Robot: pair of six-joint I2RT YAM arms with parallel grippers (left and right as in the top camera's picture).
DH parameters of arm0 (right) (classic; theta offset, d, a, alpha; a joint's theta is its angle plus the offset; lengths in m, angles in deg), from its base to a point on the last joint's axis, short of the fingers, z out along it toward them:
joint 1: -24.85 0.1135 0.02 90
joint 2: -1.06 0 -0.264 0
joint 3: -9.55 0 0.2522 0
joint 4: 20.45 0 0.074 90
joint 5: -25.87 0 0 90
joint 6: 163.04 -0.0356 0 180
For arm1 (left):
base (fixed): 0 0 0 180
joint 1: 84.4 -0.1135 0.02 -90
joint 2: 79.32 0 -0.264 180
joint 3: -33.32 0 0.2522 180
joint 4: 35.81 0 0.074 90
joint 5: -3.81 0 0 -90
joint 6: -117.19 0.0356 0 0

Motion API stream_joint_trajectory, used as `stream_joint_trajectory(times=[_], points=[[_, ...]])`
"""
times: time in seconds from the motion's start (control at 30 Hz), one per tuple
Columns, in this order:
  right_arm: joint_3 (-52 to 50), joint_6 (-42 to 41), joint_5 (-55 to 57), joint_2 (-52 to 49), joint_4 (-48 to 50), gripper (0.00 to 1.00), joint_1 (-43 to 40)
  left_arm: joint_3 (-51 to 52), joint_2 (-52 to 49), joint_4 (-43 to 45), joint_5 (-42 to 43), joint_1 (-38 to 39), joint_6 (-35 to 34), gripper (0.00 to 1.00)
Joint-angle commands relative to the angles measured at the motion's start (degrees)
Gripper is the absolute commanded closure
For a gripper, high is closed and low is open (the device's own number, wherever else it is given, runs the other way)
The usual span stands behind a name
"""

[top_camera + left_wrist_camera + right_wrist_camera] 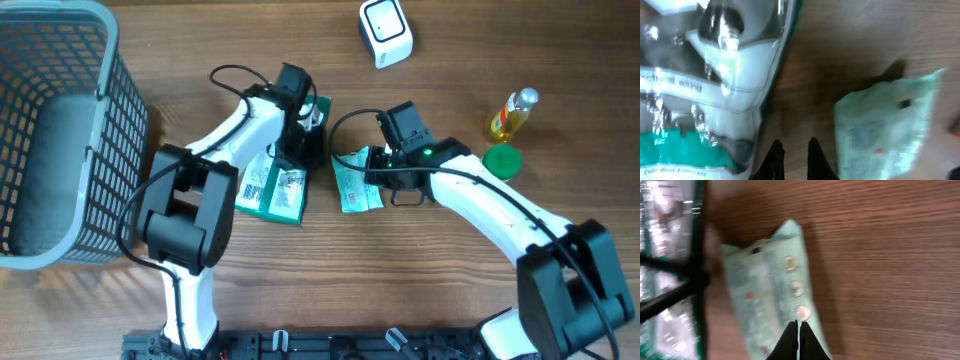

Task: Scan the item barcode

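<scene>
The right hand (797,332) is seen with its fingers pressed together. Nothing is visibly pinched, and the tips lie over the near end of a pale green pouch (767,287) that rests flat on the counter (890,255). The left hand (794,152) is likewise closed down to a narrow slit, with nothing between the fingers. It is held over bare wood between that pouch and a clear-fronted green-and-white blister pack (705,90).

No item is lifted, so the step in hand is judged to be the approach to a pick-up, with the pouch the likelier item. For the next move the fingers would have to be spread, an edge of the pouch taken, and its printed code turned toward the white scanner (385,33), which stands well apart beyond both arms.

The scanner, the grey basket (120,150) at the left and a yellow bottle (513,113) are shown by the overhead view alone. The print on the pouch is too blurred in the wrist views for a barcode to be made out.
</scene>
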Motion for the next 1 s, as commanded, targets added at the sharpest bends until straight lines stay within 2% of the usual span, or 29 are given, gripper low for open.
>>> stream_joint_trajectory(times=[0.0, 0.2, 0.3, 0.6, 0.8, 0.97], points=[[0.31, -1.75, 4.85, -2.58, -0.35, 0.92, -0.22, -0.55, 1.6, -2.6, -13.29, 2.51, -5.22, 0.96], [0.26, -4.57, 7.8, -5.2, -1.92, 0.92, -0.22, -0.22, 1.27, -0.66, -14.29, 4.44, -6.21, 0.96], [0.26, -4.57, 7.61, -5.84, -2.8, 0.88, -0.22, 1.16, 1.25, 0.15, -16.33, 4.44, -9.27, 0.96], [0.26, -6.05, 7.32, -5.84, -3.37, 0.84, -0.24, 4.44, 1.25, 3.17, -15.72, 5.75, -9.4, 0.96], [-1.2, -6.03, -5.9, -5.84, -4.57, 0.85, -0.04, 5.99, 1.11, 9.01, -12.96, 7.74, -9.38, 0.96], [-3.41, -5.97, -10.16, -5.84, -4.96, 0.85, 0.94, 5.99, 1.11, 11.13, -10.56, 9.25, -9.35, 0.96]])
